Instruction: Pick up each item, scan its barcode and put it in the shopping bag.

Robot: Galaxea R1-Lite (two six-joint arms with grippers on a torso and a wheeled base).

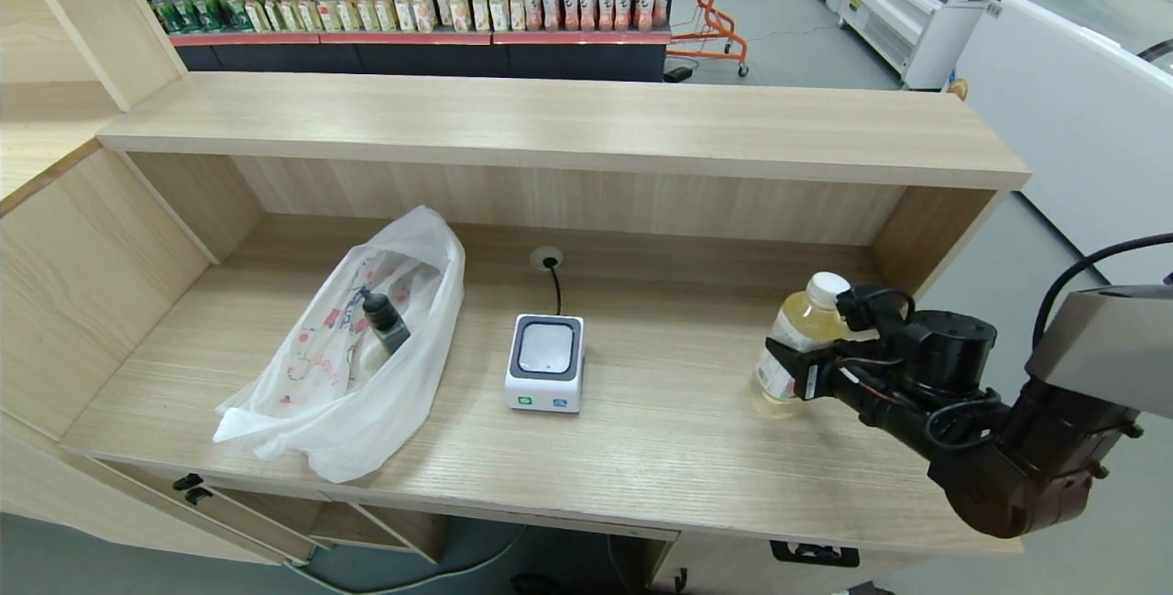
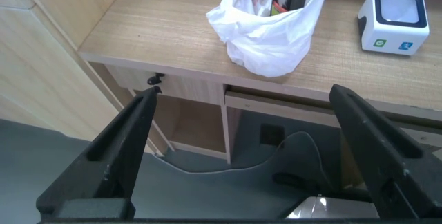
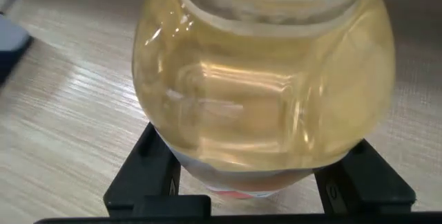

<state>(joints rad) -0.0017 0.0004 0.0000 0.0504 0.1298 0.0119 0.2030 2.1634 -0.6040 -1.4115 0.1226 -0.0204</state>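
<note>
bag, seemingly holding dispenser, left of scanner

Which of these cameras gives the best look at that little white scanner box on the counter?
The head view: the scanner sits whole, window facing up, between the shopping bag and the bottle. The left wrist view catches it farther off, beside the bag.

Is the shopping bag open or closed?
The shopping bag is open: its mouth gapes, and a dark bottle shows inside.

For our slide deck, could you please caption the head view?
Right gripper holds a yellow drink bottle at the right end of the counter; scanner mid-counter, shopping bag at left.
</note>
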